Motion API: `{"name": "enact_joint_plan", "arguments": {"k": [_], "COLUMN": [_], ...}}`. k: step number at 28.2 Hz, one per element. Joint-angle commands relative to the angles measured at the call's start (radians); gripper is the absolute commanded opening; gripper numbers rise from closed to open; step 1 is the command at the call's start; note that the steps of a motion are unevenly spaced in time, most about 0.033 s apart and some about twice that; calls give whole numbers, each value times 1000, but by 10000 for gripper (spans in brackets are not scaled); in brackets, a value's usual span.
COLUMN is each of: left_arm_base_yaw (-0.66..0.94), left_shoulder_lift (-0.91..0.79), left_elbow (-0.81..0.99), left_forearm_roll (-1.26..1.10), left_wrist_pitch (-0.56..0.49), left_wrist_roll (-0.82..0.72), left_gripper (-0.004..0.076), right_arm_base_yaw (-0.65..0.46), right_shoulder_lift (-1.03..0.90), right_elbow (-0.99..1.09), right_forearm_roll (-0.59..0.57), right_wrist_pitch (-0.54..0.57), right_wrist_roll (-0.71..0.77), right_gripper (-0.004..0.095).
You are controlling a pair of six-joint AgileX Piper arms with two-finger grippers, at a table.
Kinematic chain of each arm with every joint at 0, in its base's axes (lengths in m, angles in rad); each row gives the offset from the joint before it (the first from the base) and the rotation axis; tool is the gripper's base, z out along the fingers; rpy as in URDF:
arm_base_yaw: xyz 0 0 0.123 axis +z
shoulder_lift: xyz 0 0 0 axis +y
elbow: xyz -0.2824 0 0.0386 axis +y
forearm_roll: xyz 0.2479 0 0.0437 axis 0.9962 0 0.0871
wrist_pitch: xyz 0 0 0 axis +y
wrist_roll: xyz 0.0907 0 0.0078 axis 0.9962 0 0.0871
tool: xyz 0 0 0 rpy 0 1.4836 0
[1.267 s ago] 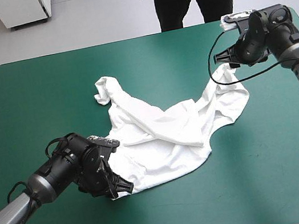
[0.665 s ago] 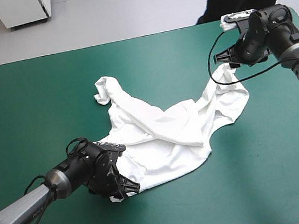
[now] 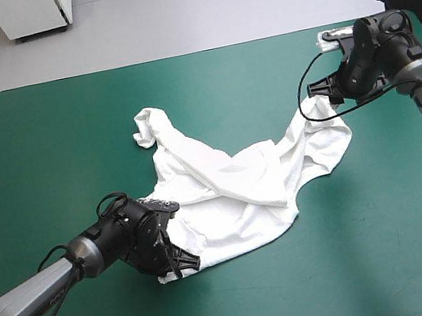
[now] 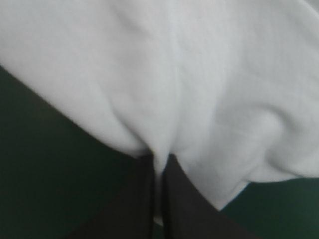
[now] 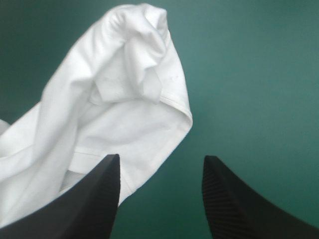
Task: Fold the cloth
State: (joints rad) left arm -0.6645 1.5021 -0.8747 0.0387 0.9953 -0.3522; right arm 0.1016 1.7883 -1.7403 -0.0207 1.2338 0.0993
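Observation:
The white T-shirt [image 3: 232, 187] lies crumpled and stretched across the middle of the table, one twisted end toward the far left and another toward the right arm. My left gripper [image 3: 179, 263] sits at the shirt's near-left corner. In the left wrist view its fingers [image 4: 144, 199] meet with a pinch of white T-shirt [image 4: 199, 74] between them. My right gripper [image 3: 320, 91] hovers by the shirt's far-right end. Its fingers [image 5: 99, 199] stand apart in the right wrist view, and the bunched sleeve of the T-shirt [image 5: 124, 89] lies ahead of them, nothing held.
The teal-green table cover [image 3: 52, 137] spreads wide to the left of the shirt and along the near edge. The far edge of the table runs just behind my right arm.
My left gripper came down and closed on the shirt's near edge, pinching it. The right gripper came down slightly; the shirt's right end stayed in place.

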Motion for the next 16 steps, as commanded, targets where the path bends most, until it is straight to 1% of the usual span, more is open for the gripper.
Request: {"name": "enact_joint_plan", "arguments": {"k": [1, 3, 8, 13, 16], "left_arm_base_yaw": [0, 0, 0, 0, 0], "left_shoulder_lift": [0, 0, 0, 0, -1], "left_elbow": [-1, -1, -1, -1, -1], "left_forearm_roll": [28, 28, 27, 24, 24], "left_wrist_pitch": [-29, -31, -35, -32, -32], "left_wrist_roll": [-8, -8, -8, -8, -8], "left_gripper": [-22, -22, -22, -22, -22], "right_arm_base_yaw": [-32, -34, -34, -34, -34], "right_shoulder_lift": [-22, 0, 73, 137, 162], "right_elbow": [18, 50, 82, 82, 82], "right_forearm_roll": [8, -2, 10, -18, -18], "right_wrist_pitch": [-12, -19, -107, -124, -155], "right_wrist_roll": [-3, -3, -9, -11, -13], "right_gripper": [473, 473, 473, 473, 473]}}
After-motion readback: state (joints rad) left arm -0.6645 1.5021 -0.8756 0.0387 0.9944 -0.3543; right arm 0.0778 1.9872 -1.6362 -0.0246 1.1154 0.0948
